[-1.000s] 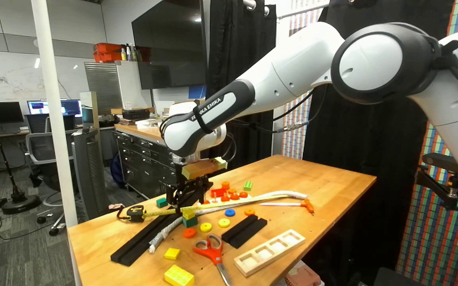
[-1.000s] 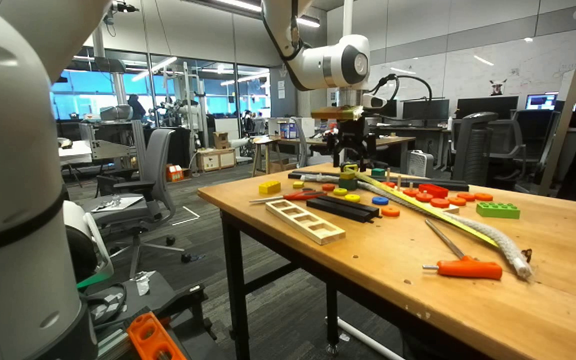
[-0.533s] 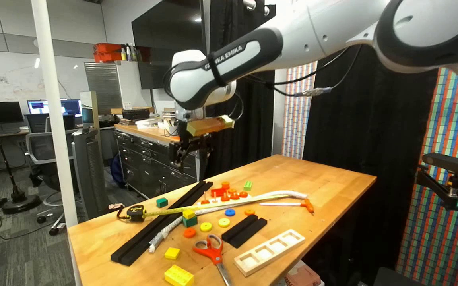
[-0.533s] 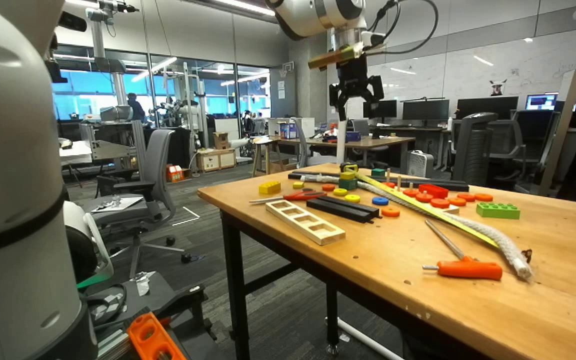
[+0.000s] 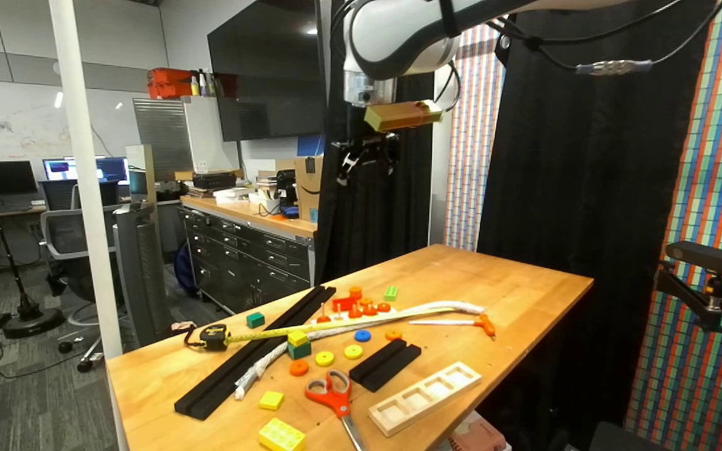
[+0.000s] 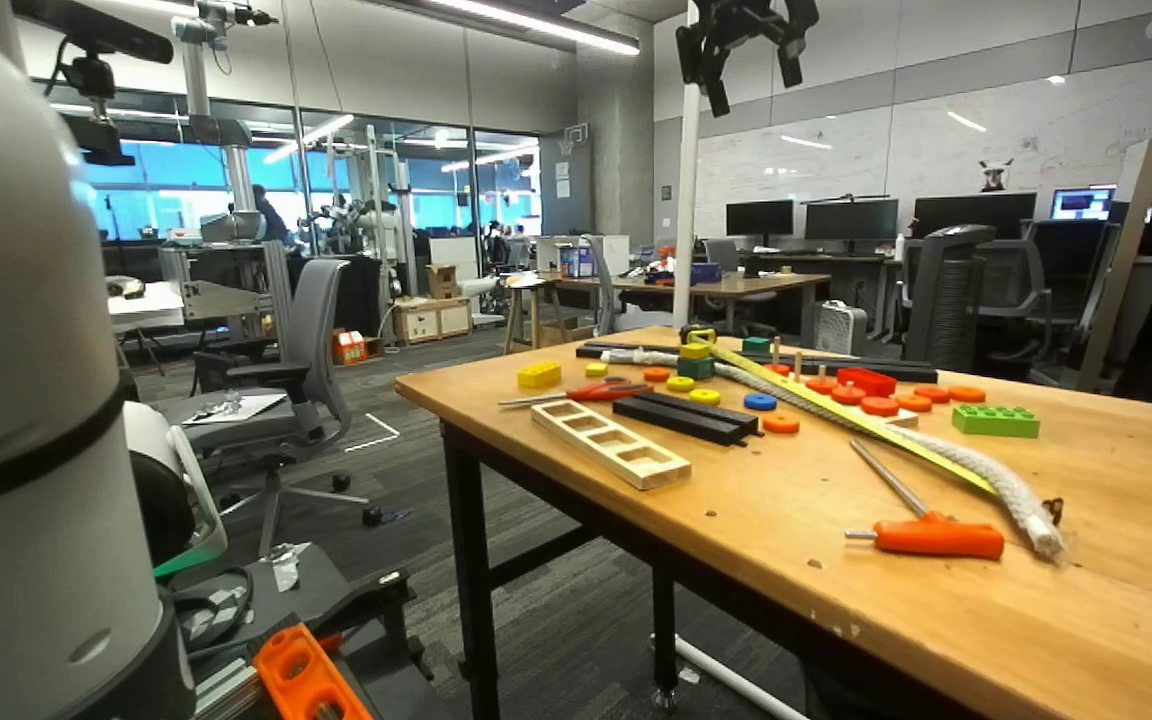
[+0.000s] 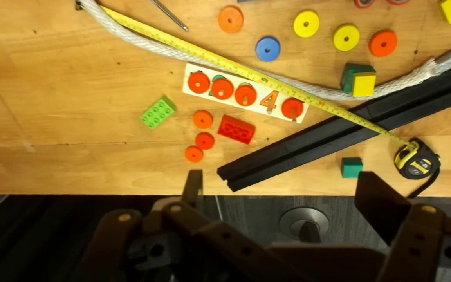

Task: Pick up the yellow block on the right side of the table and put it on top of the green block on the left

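A small yellow block (image 5: 298, 338) rests on top of a dark green block (image 5: 299, 350). The stack stands on the table and also shows in an exterior view, with the yellow block (image 6: 695, 351) above the green block (image 6: 696, 369). In the wrist view the yellow block (image 7: 363, 84) covers part of the green block (image 7: 347, 77). My gripper (image 5: 367, 175) is open and empty, high above the table and well away from the stack. Its fingers (image 7: 280, 180) are wide apart in the wrist view, with nothing between them.
Another flat yellow block (image 5: 271, 400), a larger studded yellow block (image 5: 282, 435) and scissors (image 5: 333, 396) lie nearby. A second green block (image 7: 352, 167), a tape measure (image 7: 417, 158), rope (image 7: 147, 45), black rails (image 7: 300, 147) and a wooden tray (image 6: 610, 443) are on the table.
My open gripper has risen far up from close to the stack and moved away from it. The yellow block stays on the green block; the other table objects have not moved.
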